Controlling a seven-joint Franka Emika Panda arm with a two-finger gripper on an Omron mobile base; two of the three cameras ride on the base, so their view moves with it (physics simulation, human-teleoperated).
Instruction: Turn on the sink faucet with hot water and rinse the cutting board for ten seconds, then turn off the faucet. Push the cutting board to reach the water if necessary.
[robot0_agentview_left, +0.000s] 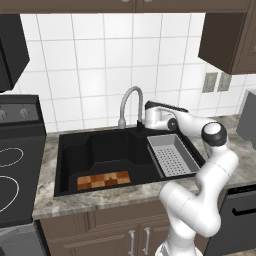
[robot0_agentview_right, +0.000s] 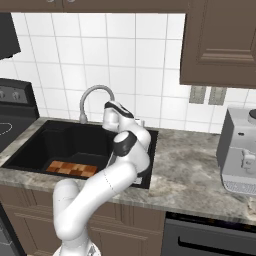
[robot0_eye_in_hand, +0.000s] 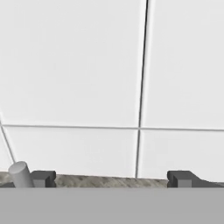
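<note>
The black sink (robot0_agentview_left: 75, 150) (robot0_agentview_right: 30, 150) is set in the stone counter. On its floor at the front lies the checkered cutting board (robot0_agentview_left: 103, 180) (robot0_agentview_right: 72, 168). The grey gooseneck faucet (robot0_agentview_left: 131, 95) (robot0_agentview_right: 95, 90) arches over the back rim, and no water runs from its spout. My gripper (robot0_agentview_left: 141, 123) (robot0_eye_in_hand: 111, 179) is low behind the sink, just right of the faucet base, pointing at the tiled wall. It is open with nothing between its fingers. In the hand view a short grey lever (robot0_eye_in_hand: 19, 174) stands right by the left fingertip (robot0_eye_in_hand: 43, 178).
A grey perforated tray (robot0_agentview_left: 172, 155) fills the right part of the sink. The stove (robot0_agentview_left: 15, 170) borders the counter on the left. On the counter to the right stands a grey coffee machine (robot0_agentview_right: 240, 155). The tiled wall (robot0_eye_in_hand: 87, 65) is close ahead of the hand.
</note>
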